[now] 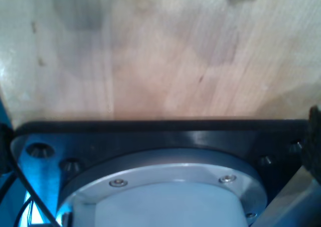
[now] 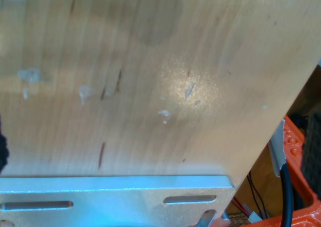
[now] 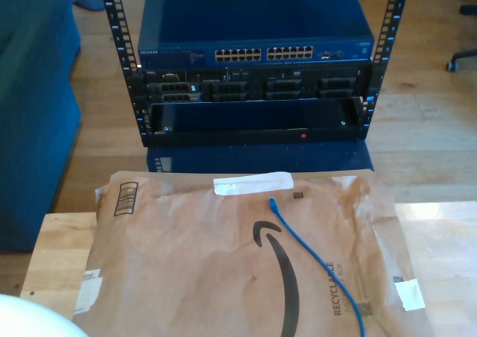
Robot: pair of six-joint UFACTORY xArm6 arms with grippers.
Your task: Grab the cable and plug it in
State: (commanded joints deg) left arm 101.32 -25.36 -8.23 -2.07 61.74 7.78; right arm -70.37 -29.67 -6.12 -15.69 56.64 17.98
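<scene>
Both end effectors' jaws are fully open; both wrist views look at bare desk (image 2: 150, 86). The cable (image 3: 305, 251) lies loose on the brown mailer (image 3: 186, 277), plug (image 3: 273, 201) toward the switch (image 3: 253, 31). Light and floppy, it is best gripped just behind the plug.

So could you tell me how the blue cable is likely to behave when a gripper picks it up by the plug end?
The cable is thin and lies in a loose curve on the paper mailer, so it will probably droop and trail. It looks light and should lift easily. Its small plug may swing or twist, making it harder to line up with the switch's ports.
</scene>
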